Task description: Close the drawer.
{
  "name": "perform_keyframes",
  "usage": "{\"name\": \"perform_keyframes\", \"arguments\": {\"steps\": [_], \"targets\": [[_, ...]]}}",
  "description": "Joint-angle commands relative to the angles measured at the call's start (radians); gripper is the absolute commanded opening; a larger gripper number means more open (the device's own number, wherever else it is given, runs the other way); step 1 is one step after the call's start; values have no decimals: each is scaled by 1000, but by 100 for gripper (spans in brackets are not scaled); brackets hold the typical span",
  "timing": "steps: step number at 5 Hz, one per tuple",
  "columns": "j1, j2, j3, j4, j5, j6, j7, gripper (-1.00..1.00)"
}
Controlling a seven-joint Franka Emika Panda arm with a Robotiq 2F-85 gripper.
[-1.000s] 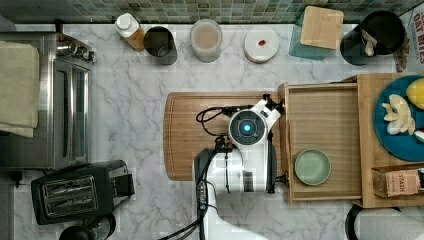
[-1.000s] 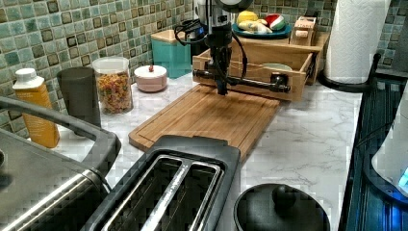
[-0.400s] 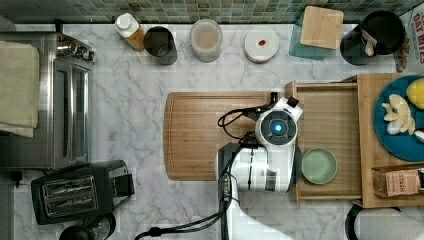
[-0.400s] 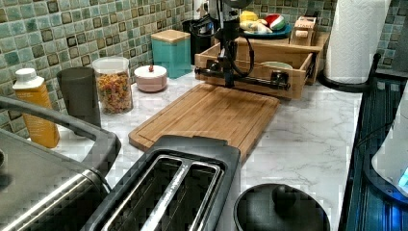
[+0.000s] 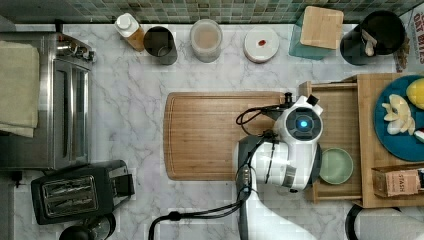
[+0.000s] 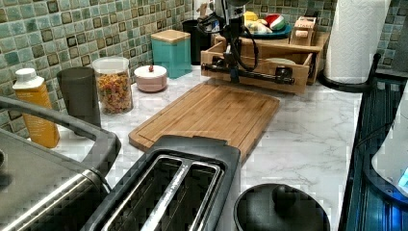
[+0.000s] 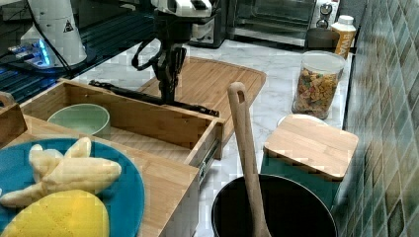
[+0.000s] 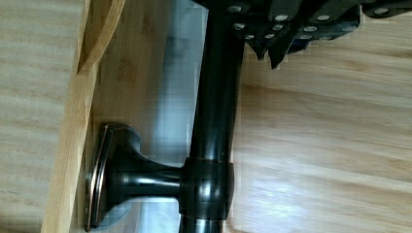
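Pushing inward at the drawer's [image 5: 340, 125] front edge in the top view, the end effector is sitting beneath the white wrist, so its fingers are lying out of sight there. That drawer is sticking out of the wooden box [image 5: 390, 145] toward the top view's left, over the edge of the cutting board [image 5: 210, 135], and it is carrying a green bowl [image 5: 336, 165]. A blue plate [image 5: 400, 125] of fruit is resting on the box top.

Looking from the left view, the end effector [image 6: 234, 74] is hanging straight down onto the black handle [image 6: 250, 74], partway along the bar. The drawer [image 6: 260, 62] is standing open above the marble surface [image 6: 308, 139].

Seen in the right view, the end effector [image 7: 169, 94] is meeting the handle [image 7: 148, 97] just outside the drawer [image 7: 123, 118] front; the bowl [image 7: 79, 119] is sitting inside, near the right view's left.

Close up in the wrist view, the dark fingertips [image 8: 272, 48] are lying against the handle [image 8: 214, 121], closed together on one side of the bar, pushing it rather than clenched on it.
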Motion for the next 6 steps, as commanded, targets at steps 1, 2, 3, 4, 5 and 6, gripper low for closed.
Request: {"name": "perform_keyframes", "arguments": {"steps": [1,2,3,4,5,6], "targets": [[-237,138,-143,350,94,29,-305,-100],[-284,171,-142,399,133,55,-351,-100],[-287,177,-164,426,133,46,-339,-100],[-294,176,-155,426,128,46,-335,-100],[-294,176,-155,426,128,46,-335,-100],[-294,176,-155,426,128,46,-336,-100]]}}
